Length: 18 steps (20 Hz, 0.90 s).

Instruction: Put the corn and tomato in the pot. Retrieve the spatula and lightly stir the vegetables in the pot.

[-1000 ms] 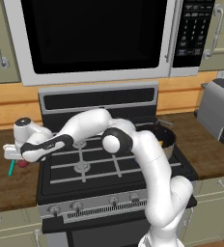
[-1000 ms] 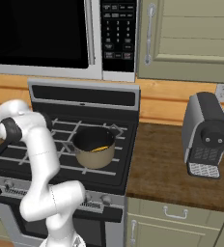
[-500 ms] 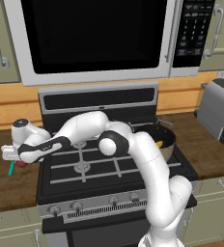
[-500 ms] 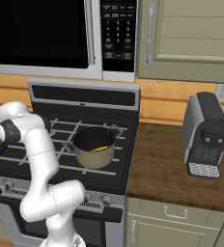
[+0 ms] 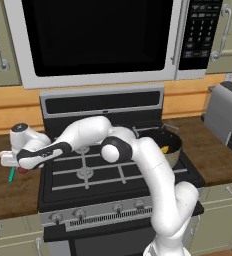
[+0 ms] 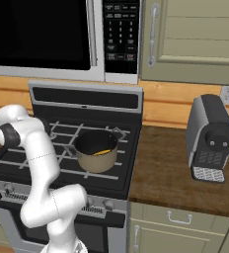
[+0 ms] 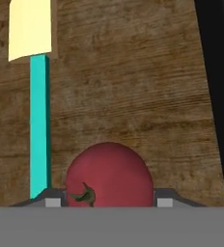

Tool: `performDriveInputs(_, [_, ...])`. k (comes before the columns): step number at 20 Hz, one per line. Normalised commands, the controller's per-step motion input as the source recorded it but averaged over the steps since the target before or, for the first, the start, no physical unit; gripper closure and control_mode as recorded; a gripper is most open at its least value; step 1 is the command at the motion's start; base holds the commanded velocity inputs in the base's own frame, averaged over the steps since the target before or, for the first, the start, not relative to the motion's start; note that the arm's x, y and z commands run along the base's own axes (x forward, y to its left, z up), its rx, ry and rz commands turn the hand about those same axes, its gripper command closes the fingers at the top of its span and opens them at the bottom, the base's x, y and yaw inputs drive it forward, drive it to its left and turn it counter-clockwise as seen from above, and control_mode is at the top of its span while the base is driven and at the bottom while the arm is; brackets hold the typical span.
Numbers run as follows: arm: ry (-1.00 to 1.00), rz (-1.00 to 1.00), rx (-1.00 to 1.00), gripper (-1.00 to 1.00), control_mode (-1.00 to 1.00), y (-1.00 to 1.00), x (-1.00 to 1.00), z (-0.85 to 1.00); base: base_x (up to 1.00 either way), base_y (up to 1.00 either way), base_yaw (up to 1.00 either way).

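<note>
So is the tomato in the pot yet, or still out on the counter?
Still out. The tomato sits on the wooden counter beside the spatula, between the gripper fingertips; the pot holds only corn.

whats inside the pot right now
The pot on the stove holds the corn, seen as a yellow strip against the dark inside. The near wall covers the bottom, so anything lower is hidden. The tomato is on the wooden counter, not in the pot.
</note>
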Motion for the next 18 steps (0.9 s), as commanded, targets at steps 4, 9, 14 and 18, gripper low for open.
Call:
performDriveInputs(4, [-0.09, 0.00, 0.01, 1.00, -1.00, -0.23, -0.37, 0.21, 0.00, 0.00, 0.00])
performDriveInputs(9, [-0.11, -0.01, 0.01, 1.00, -1.00, -0.84, -0.75, 0.63, 0.00, 0.00, 0.00])
performDriveInputs(14, [-0.03, -0.04, 0.05, 1.00, -1.00, -1.00, -0.83, 0.70, 0.00, 0.00, 0.00])
performDriveInputs(18, [0.00, -0.06, 0.12, 1.00, -1.00, -1.00, -0.55, 0.62, 0.00, 0.00, 0.00])
